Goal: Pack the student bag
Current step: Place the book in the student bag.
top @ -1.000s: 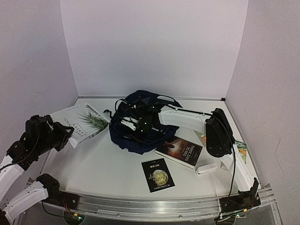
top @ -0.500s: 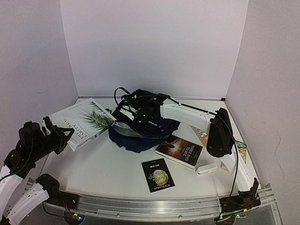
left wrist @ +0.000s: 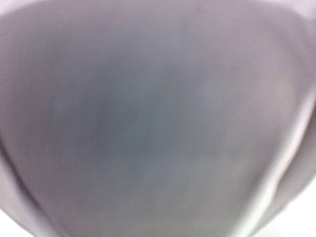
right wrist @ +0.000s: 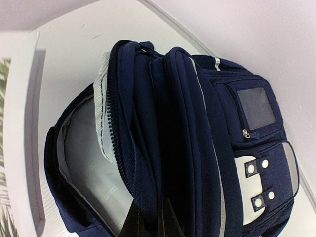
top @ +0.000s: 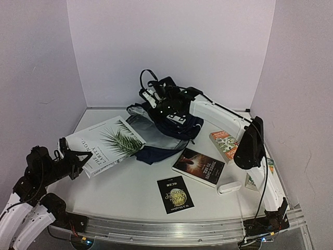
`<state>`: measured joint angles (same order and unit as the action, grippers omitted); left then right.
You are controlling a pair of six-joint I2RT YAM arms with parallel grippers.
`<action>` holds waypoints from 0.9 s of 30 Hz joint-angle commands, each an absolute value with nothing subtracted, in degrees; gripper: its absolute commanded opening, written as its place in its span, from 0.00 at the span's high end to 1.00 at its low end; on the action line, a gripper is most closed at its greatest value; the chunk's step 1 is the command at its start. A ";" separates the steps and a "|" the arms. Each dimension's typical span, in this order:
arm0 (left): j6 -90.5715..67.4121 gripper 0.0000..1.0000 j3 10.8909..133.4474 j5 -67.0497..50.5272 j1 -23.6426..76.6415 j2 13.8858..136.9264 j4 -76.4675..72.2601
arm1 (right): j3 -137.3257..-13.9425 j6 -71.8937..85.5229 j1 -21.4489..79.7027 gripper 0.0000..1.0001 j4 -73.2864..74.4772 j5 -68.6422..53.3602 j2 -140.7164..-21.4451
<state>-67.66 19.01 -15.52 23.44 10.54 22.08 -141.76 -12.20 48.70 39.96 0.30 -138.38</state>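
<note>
The student bag (top: 174, 124) is a dark navy backpack at the back middle of the table, its main pocket gaping to show grey lining (top: 155, 134). My right gripper (top: 157, 99) is raised above it, shut on the bag's upper rim. In the right wrist view the black fingertips (right wrist: 132, 223) pinch the navy fabric beside the zipper (right wrist: 114, 143), and the white buckle patches (right wrist: 256, 185) show at the right. My left gripper (top: 72, 158) is shut on the corner of a white book with a palm leaf (top: 106, 143), held tilted by the bag's mouth. The left wrist view is a grey blur.
A dark book (top: 199, 165), a black booklet (top: 175, 194) and a small white case (top: 229, 187) lie in front of the bag. A colourful book (top: 225, 144) and a green booklet (top: 268, 164) lie at the right. Walls close in the back and both sides.
My right gripper shut on the bag's rim and lifted it up and back, opening the main pocket. My left arm carried the white book rightwards, towards the bag's mouth.
</note>
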 commanded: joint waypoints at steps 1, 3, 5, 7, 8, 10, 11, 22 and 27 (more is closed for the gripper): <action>-74.85 1.00 12.15 -19.50 23.38 12.37 4.74 | -145.31 -11.92 48.48 1.00 32.70 -4.02 -131.13; -76.39 1.00 9.56 -18.77 23.43 14.72 -2.27 | -144.79 -12.23 48.43 1.00 32.73 -6.82 -130.75; -76.62 1.00 8.80 -17.89 23.38 18.19 -7.77 | -144.43 -12.76 48.49 1.00 32.95 -10.20 -130.34; -76.06 1.00 9.22 -17.11 23.39 23.22 -12.82 | -144.64 -13.53 48.48 1.00 33.63 -13.56 -130.01; -75.89 1.00 9.62 -16.85 23.43 26.11 -15.54 | -145.18 -14.03 48.46 1.00 34.14 -15.27 -129.99; -76.57 1.00 10.04 -16.68 23.39 32.07 -22.08 | -145.99 -14.34 48.46 1.00 34.63 -17.44 -130.00; -77.15 1.00 10.15 -16.52 23.38 35.85 -25.30 | -146.18 -14.40 48.47 1.00 34.74 -18.33 -129.92; -81.45 1.00 13.40 -9.21 24.53 60.72 -51.14 | -148.10 -14.37 49.02 1.00 35.87 -27.05 -130.29; -81.32 1.00 17.00 -7.95 26.46 69.45 -57.97 | -149.00 -14.63 50.04 1.00 36.18 -29.04 -131.01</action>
<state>-81.25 11.65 -10.46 25.11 64.97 -42.06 -144.32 -13.42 48.31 41.89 -22.88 -136.59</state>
